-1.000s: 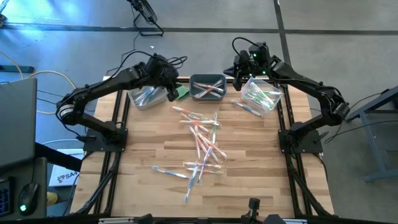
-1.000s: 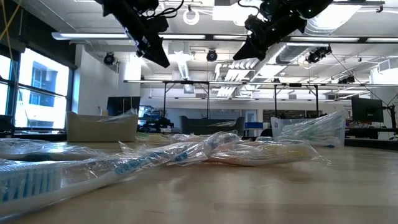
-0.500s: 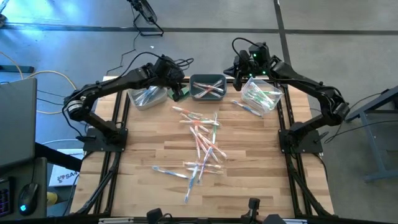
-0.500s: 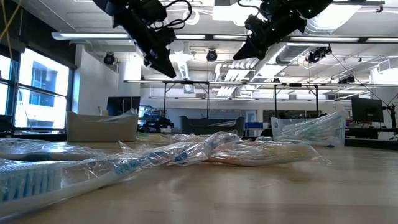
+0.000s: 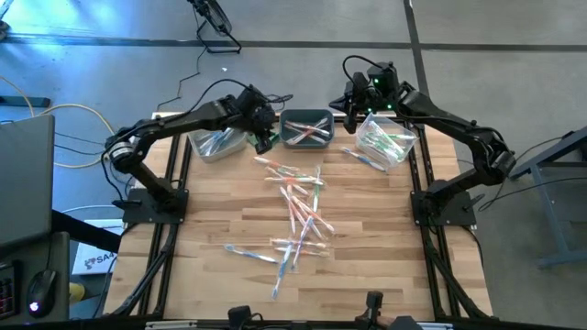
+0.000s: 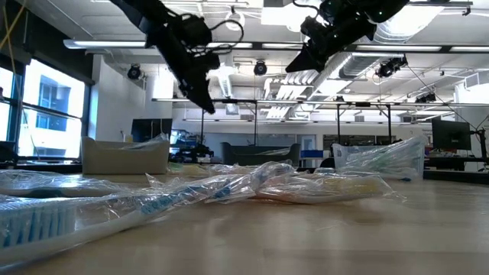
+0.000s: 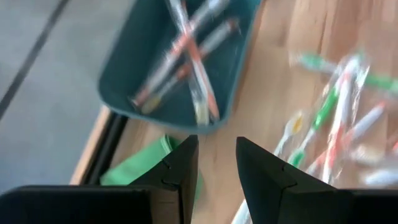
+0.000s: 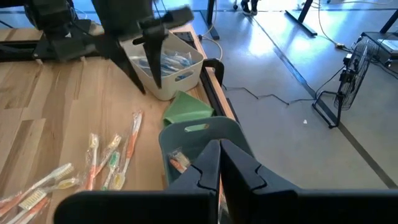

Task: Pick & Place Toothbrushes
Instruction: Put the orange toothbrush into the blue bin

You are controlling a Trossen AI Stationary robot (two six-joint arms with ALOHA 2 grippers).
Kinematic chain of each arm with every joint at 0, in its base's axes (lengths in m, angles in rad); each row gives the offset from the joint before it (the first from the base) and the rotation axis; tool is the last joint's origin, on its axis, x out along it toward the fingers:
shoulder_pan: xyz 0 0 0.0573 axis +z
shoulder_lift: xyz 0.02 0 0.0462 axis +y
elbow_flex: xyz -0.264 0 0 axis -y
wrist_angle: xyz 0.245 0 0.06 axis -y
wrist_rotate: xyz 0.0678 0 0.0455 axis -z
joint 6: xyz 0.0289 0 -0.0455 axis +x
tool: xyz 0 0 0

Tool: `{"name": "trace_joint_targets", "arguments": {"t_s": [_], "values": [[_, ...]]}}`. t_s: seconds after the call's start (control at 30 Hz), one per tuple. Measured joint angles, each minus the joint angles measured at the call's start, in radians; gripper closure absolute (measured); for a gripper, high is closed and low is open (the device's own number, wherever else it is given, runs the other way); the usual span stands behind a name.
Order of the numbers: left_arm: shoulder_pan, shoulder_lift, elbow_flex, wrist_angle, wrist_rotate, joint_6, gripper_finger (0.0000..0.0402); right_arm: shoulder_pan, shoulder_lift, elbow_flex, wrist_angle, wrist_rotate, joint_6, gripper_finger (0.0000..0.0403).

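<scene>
Several wrapped toothbrushes (image 5: 298, 206) lie scattered on the middle of the wooden table, and in the low view they form a heap (image 6: 229, 187). More lie in a teal bin (image 5: 307, 128), (image 7: 143, 37) and in two clear bins (image 5: 218, 142), (image 5: 385, 142) along the far edge. My left gripper (image 5: 267, 137), (image 7: 217, 152) hangs open and empty above the folded green cloth (image 7: 134, 168), beside the teal bin's left end. My right gripper (image 5: 350, 124), (image 8: 219, 149) hovers shut and empty over the teal bin's right end (image 8: 205, 134).
The three bins stand side by side at the far edge, with the green cloth (image 5: 268, 139) between the left clear bin and the teal one. One toothbrush (image 5: 362, 160) lies in front of the right clear bin. Bare wood shows at the table's left, right and near parts.
My left gripper has moved from above the left clear bin toward the table's right, and down, to beside the teal bin. The right arm and the toothbrushes have kept still.
</scene>
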Motion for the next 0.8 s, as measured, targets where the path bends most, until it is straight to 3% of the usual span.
{"name": "trace_joint_targets", "arguments": {"t_s": [0.27, 0.8], "values": [[0.000, 0.029, -0.001, -0.114, -0.003, 0.130, 0.0298, 0.000, 0.000, 0.000, -0.014, 0.000, 0.002, 0.0398], [0.000, 0.076, 0.000, -0.117, -0.054, 0.059, 0.0297, 0.000, 0.000, 0.000, -0.014, 0.000, 0.001, 0.0398]]}}
